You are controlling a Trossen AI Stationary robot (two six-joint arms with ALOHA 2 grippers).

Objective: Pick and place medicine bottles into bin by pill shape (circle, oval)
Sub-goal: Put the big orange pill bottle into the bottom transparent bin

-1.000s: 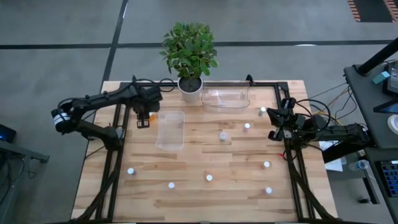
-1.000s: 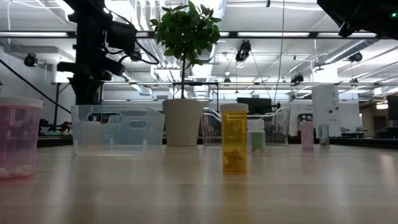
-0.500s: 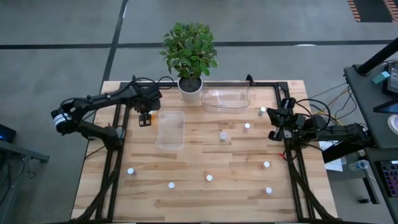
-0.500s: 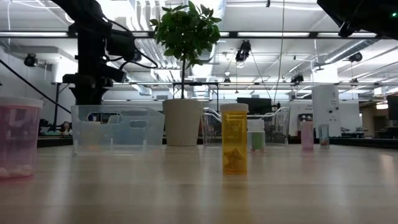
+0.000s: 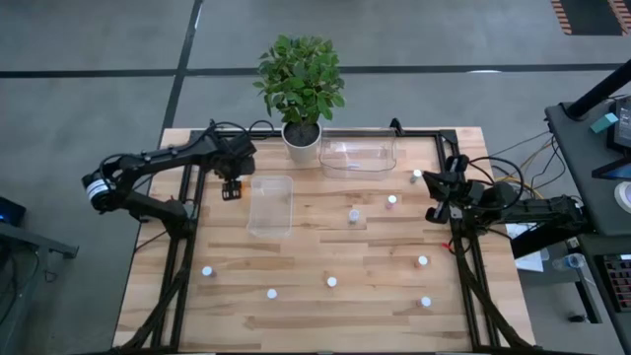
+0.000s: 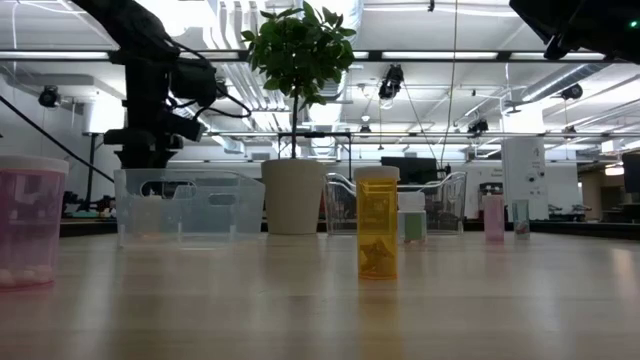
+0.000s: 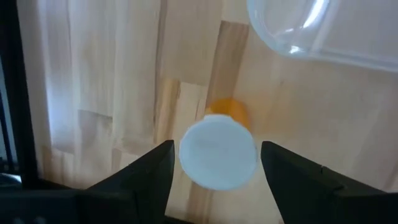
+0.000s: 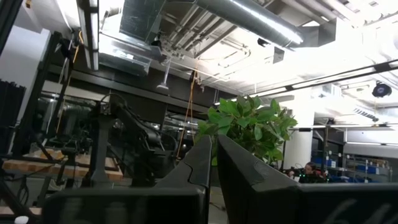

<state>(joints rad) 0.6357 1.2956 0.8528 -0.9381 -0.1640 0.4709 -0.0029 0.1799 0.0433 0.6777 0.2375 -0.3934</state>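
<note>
My left gripper is open at the table's far left, just left of a clear bin. Its two fingers stand on either side of an upright orange bottle with a white cap, with a narrow gap on each side. My right gripper is shut and empty at the table's right edge, pointing up toward the room. Several more white-capped bottles stand on the table, such as one in the middle and one at the near left. The low view shows a yellow-orange bottle and a pink one.
A second clear bin lies at the far middle beside a potted plant. Black frame rails run along the table's left and right sides. Bare wood lies between the scattered bottles.
My left gripper has gone down over the orange bottle beside the left bin, and stays open. The bottle has kept its place.
</note>
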